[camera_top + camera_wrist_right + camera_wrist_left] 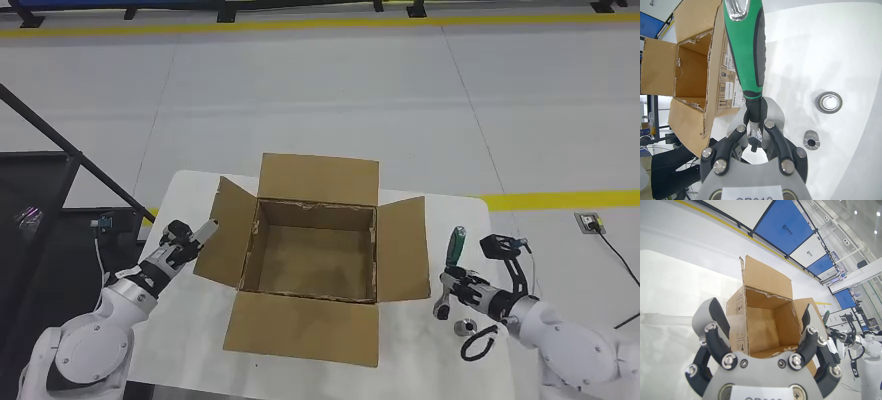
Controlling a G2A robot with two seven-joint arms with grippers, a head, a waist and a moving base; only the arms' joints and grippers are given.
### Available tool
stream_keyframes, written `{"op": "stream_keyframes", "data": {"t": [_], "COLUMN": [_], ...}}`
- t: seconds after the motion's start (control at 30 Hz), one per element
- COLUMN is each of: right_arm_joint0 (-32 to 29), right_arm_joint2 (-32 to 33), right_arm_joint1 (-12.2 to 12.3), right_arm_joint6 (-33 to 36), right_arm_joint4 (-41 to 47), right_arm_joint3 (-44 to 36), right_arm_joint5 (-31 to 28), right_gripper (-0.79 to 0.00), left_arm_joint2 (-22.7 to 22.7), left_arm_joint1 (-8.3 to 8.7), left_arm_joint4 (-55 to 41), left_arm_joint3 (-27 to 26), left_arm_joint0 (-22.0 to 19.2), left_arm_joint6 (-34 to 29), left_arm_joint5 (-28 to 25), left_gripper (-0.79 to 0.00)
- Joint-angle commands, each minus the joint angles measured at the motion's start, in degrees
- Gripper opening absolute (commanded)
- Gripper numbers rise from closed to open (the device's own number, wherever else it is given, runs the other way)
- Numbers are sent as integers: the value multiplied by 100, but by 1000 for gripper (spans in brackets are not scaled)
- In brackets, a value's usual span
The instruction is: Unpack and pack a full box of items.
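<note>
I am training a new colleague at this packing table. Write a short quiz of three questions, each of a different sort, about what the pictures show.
1. True or false: items lie inside the brown cardboard box.
2. What does the right pincer grip?
A. a green-handled metal tool
B. a flat steel ring
C. a short steel cylinder
3. Fill in the missing word: the left pincer, beside the box, is ___ (open or shut).

Key: 1 false, the box is empty; 2 A; 3 open.
</note>
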Motion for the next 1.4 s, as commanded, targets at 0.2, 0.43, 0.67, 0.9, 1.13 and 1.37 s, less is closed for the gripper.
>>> {"op": "stream_keyframes", "data": {"t": [0.2, 0.43, 0.67, 0.9, 1.13, 1.37], "right_arm_joint0": [368, 299, 310, 585, 766, 828], "right_arm_joint2": [-339, -564, -844, -1159, -1338, -1467], "right_arm_joint1": [102, 163, 201, 208, 240, 264], "right_arm_joint6": [615, 566, 430, 161, 71, 30], "right_arm_joint4": [-359, -530, -795, -978, -1312, -1539], "right_arm_joint3": [767, 1049, 1270, 1818, 2146, 2300], "right_arm_joint5": [506, 608, 914, 1291, 1561, 1797], "right_gripper": [-785, -785, -785, -785, -785, -785], "left_arm_joint2": [0, 0, 0, 0, 0, 0], "left_arm_joint1": [0, 0, 0, 0, 0, 0], "left_arm_joint4": [0, 0, 0, 0, 0, 0], "left_arm_joint3": [0, 0, 0, 0, 0, 0], "left_arm_joint0": [0, 0, 0, 0, 0, 0], "left_arm_joint6": [0, 0, 0, 0, 0, 0], "left_arm_joint5": [0, 0, 0, 0, 0, 0], "left_gripper": [0, 0, 0, 0, 0, 0]}}
